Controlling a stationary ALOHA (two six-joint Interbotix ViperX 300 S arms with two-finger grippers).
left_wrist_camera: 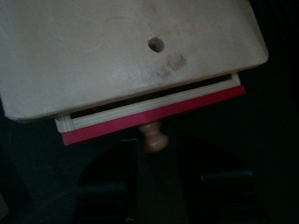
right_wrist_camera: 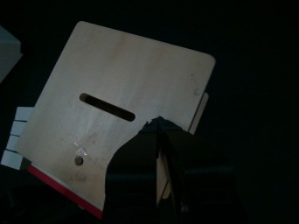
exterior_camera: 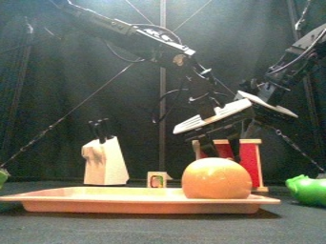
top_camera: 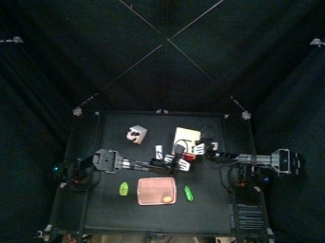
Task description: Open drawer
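L gripper [left_wrist_camera: 155, 179] hung by drawer [left_wrist_camera: 128, 61] knob [left_wrist_camera: 153, 138] to pull, R bracing box; grips unclear.

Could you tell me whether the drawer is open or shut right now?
Slightly open: in the left wrist view the drawer shows its red front standing just proud of the wooden box.
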